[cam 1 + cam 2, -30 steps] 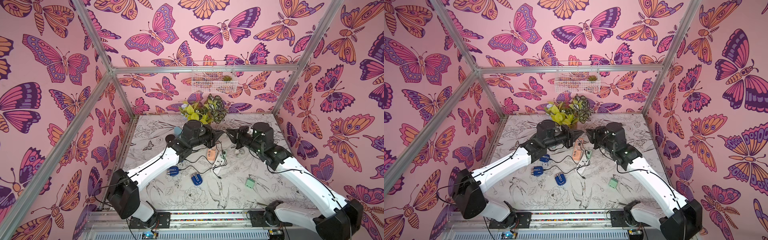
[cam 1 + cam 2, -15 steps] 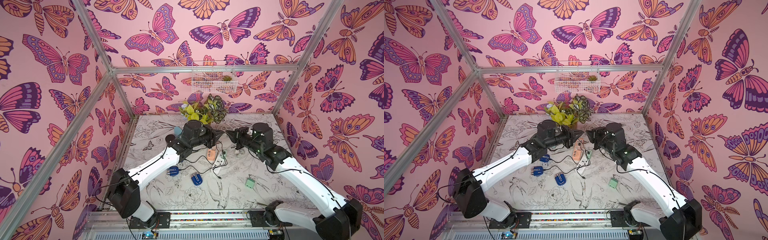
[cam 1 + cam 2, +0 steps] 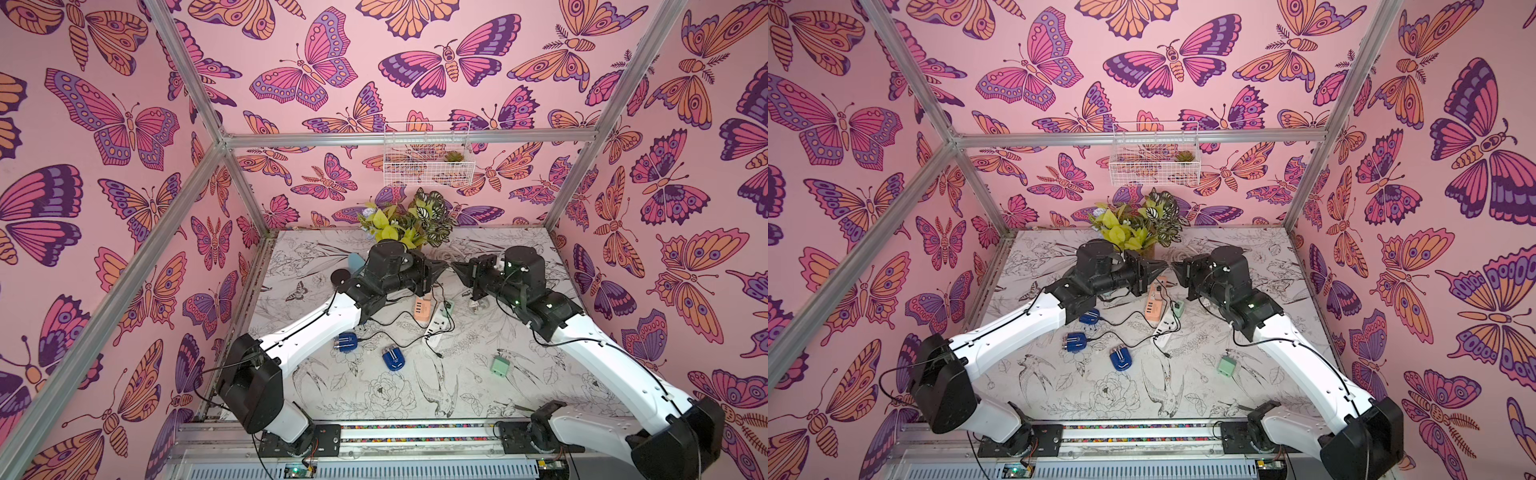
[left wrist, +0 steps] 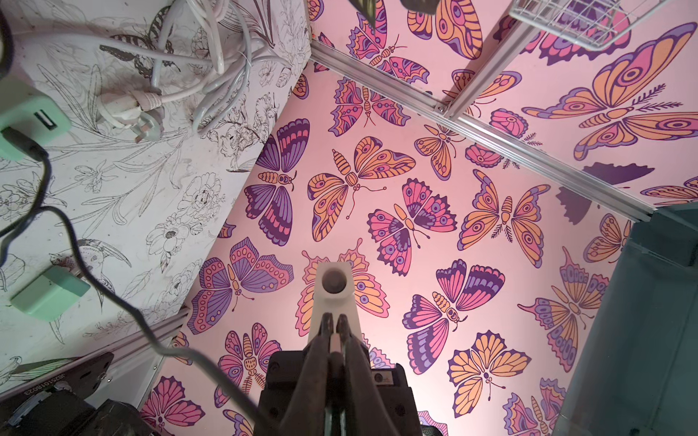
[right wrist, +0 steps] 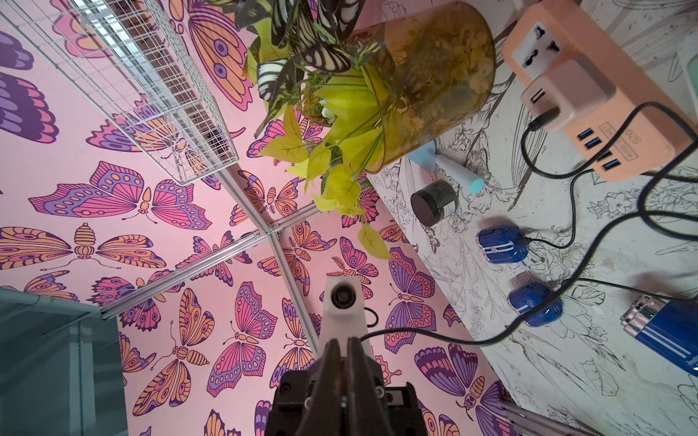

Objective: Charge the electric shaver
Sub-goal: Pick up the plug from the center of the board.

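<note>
Left gripper and right gripper hang in the air tip to tip, almost touching, each pointing level at the other, well above the table. From the left wrist, the left fingers stand pressed nearly together with only a sliver between them, gripping nothing. From the right wrist, the right fingers are fully closed and grip nothing either. Just beyond the meeting tips stands a potted plant, and higher up past it a wire basket hangs on the wall. Below the tips lies an orange power strip with a matching adapter plugged into it. Beside that, on the right gripper's side, a white power strip carries a green adapter. A loose green adapter lies further back toward the right arm's base. All three blue shavers rest on the table, well apart from both grippers, on the left gripper's side. The nearest shaver sits just beside the left forearm with a black cord plugged into it. The middle shaver and the outer shaver lie further back toward the arm bases. A black jar stands behind the left gripper's wrist.
</note>
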Controlling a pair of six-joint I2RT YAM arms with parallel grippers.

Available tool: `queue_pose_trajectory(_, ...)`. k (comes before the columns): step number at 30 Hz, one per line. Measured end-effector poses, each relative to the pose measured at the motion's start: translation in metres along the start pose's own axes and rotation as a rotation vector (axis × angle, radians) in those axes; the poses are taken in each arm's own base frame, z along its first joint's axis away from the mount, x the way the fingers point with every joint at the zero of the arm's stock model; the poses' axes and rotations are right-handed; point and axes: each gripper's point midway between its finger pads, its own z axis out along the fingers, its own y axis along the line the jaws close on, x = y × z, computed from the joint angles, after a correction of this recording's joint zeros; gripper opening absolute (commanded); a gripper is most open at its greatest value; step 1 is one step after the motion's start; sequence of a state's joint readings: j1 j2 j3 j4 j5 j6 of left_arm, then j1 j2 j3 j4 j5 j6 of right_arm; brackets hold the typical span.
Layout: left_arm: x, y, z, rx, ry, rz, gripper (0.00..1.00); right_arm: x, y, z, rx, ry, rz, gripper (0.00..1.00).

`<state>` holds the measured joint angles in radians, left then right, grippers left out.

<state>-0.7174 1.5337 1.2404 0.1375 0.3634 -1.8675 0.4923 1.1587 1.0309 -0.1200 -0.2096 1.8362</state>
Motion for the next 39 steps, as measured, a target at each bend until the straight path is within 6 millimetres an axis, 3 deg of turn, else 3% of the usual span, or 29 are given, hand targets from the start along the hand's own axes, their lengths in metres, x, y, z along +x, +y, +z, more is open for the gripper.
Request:
queue_pose_trajectory(3,0.000,0.000,0.000,0.000,0.000,0.000,0.12,0.000,0.000,0.000,0.000,0.000,0.000,0.00)
queue_pose_trajectory(5,0.000,0.000,0.000,0.000,0.001,0.000,0.03,0.000,0.000,0.000,0.000,0.000,0.000,0.00)
queue_pose_trajectory(7,0.000,0.000,0.000,0.000,0.002,-0.001,0.00,0.000,0.000,0.000,0.001,0.000,-0.001,0.03)
queue_pose_trajectory(10,-0.001,0.001,0.000,-0.004,0.002,-0.001,0.00,-0.002,-0.003,-0.001,0.017,-0.008,-0.007,0.33)
queue_pose_trajectory(12,-0.002,0.002,-0.001,-0.007,0.000,-0.003,0.00,-0.010,-0.012,-0.006,0.067,-0.036,-0.026,0.45)
queue_pose_trajectory(17,-0.014,0.008,-0.011,-0.011,-0.029,-0.016,0.00,-0.071,-0.043,-0.049,0.285,-0.237,-0.086,0.55)
queue_pose_trajectory(20,-0.017,0.007,-0.020,-0.003,-0.041,-0.018,0.00,-0.107,-0.074,-0.078,0.456,-0.337,-0.133,0.56)
queue_pose_trajectory(23,-0.016,0.001,-0.029,0.015,-0.044,-0.015,0.00,-0.132,-0.133,-0.100,0.667,-0.355,-0.165,0.60)
queue_pose_trajectory(25,-0.015,-0.003,-0.034,0.025,-0.042,-0.013,0.00,-0.138,-0.185,-0.114,0.827,-0.317,-0.173,0.64)
queue_pose_trajectory(28,-0.015,-0.008,-0.039,0.038,-0.043,-0.011,0.00,-0.134,-0.235,-0.127,0.978,-0.222,-0.199,0.72)
queue_pose_trajectory(34,-0.015,-0.008,-0.040,0.035,-0.031,-0.012,0.00,-0.127,-0.293,-0.127,1.088,-0.055,-0.232,0.67)
queue_pose_trajectory(39,-0.014,-0.007,-0.040,0.033,-0.022,-0.012,0.00,-0.130,-0.304,-0.120,1.112,0.000,-0.257,0.65)
